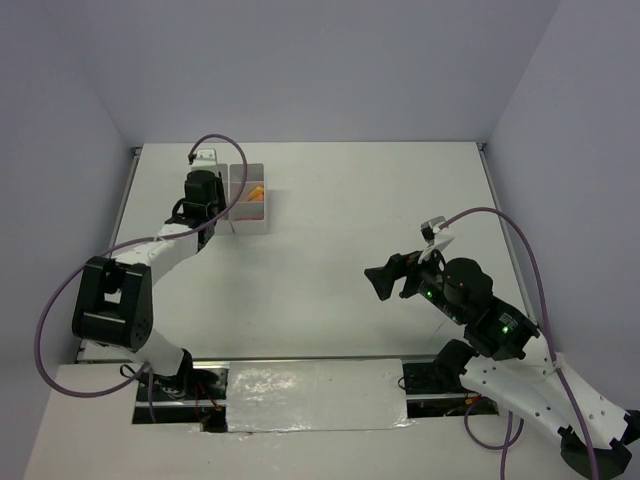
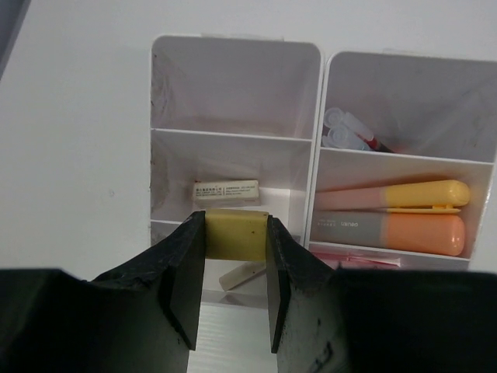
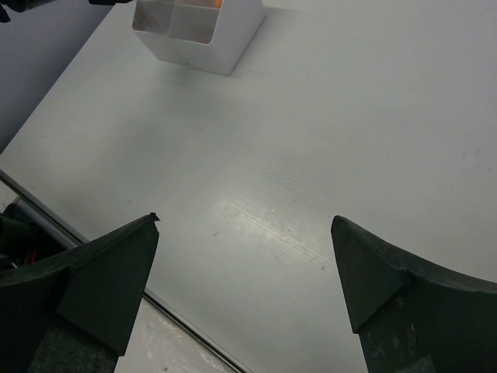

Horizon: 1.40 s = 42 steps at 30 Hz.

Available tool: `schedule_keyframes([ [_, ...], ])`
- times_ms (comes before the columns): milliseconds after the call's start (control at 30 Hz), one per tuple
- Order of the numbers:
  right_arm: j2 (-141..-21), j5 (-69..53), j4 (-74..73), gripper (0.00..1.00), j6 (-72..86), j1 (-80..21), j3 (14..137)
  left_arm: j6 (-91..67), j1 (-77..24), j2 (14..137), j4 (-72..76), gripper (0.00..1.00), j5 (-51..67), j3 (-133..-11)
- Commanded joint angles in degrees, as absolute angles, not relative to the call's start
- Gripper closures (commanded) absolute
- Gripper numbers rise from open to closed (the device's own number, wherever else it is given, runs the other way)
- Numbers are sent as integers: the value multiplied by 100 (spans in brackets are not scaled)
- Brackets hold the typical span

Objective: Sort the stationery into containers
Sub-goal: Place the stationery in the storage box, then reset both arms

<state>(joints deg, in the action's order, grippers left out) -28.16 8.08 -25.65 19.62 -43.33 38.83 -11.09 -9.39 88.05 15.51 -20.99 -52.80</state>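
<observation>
The left jaws pinch one yellowish block (image 2: 236,233) over the left column of the white organiser (image 2: 233,85) (six compartments, two columns of three). Beneath lie two more pale blocks, one labelled (image 2: 226,191) in the middle compartment and one (image 2: 241,274) in the nearest. Two marker sticks (image 2: 392,231) lie side by side in the right column's middle compartment. The right jaws gape wide over the worktop (image 3: 311,116), gripping nothing.

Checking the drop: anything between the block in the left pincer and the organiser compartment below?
Nothing visible. The yellowish block, clamped in the left pincer, hangs over the organiser's open left column; an eraser lies inside.
</observation>
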Motion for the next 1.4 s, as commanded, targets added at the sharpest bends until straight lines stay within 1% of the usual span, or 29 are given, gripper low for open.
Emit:
schedule_keyframes([
  [0,-2821,765,-2285,0,1872,-4315,3911,-1301,-932,8929,1916,76,-2161,-5238],
  [133,-2821,738,-2268,0,1854,-4316,3911,-1344,-932,9079,1828,74,-2206,-5212],
  [200,-2830,738,-2268,0,1846,-4315,3929,-1354,-940,9070,1889,69,-2101,-5142],
  [267,-2839,730,-2276,0,1846,-4315,3911,-1406,-941,9079,1907,67,-2136,-5080],
  [433,-2900,694,-2232,0,1837,-4315,3894,-1503,-940,9000,1969,66,-2144,-4914],
  [533,-2927,659,-2224,0,1819,-4315,3911,-1485,-940,9009,1960,56,-2188,-4930],
  [567,-2935,650,-2224,0,1819,-4315,3902,-1485,-940,9026,1934,46,-2223,-4948],
  [667,-2944,624,-2224,0,1802,-4315,3929,-1503,-940,9061,1916,31,-2328,-4940],
  [767,-2944,607,-2232,0,1793,-4315,3929,-1494,-949,9044,1942,27,-2329,-4913],
  [867,-2962,589,-2224,0,1784,-4315,3946,-1486,-958,8956,1916,27,-2373,-4931],
  [933,-2988,598,-2232,0,1775,-4315,3964,-1512,-967,8755,1837,27,-2522,-4992],
  [1033,-3023,624,-2267,0,1758,-4307,4008,-1521,-1054,8246,1662,24,-2794,-5202],
  [1067,-3032,650,-2294,0,1758,-4315,4051,-1538,-1098,8105,1357,18,-2873,-5308],
  [1100,-3041,772,-2320,0,1767,-4315,4087,-1599,-1133,7869,1066,16,-3057,-5683],
  [1133,-3032,843,-2355,0,1767,-4315,4122,-1678,-1160,7771,280,11,-3189,-5948],
  [1167,-3032,922,-2442,0,1758,-4315,4235,-1888,-1238,7700,-223,9,-3295,-6203],
  [1200,-3015,1132,-2522,0,1758,-4315,4306,-1994,-1291,7508,-646,5,-3513,-6675],
  [1233,-3006,1264,-2679,0,1749,-4315,4472,-2247,-1318,7384,-1390,3,-3524,-6854],
  [1267,-2997,1414,-2820,0,1758,-4315,4604,-2346,-1310,7122,-1737,1,-3498,-7134],
  [1300,-3006,1780,-3169,0,1801,-4315,4893,-2521,-1310,6997,-2445,1,-3559,-7250],
  [1333,-3006,1967,-3173,0,1819,-4315,4895,-2522,-1310,6874,-2452,1,-3603,-7364],
  [1367,-3015,2143,-3512,0,1819,-4315,5191,-2566,-1310,6760,-3009,1,-3612,-7409],
])
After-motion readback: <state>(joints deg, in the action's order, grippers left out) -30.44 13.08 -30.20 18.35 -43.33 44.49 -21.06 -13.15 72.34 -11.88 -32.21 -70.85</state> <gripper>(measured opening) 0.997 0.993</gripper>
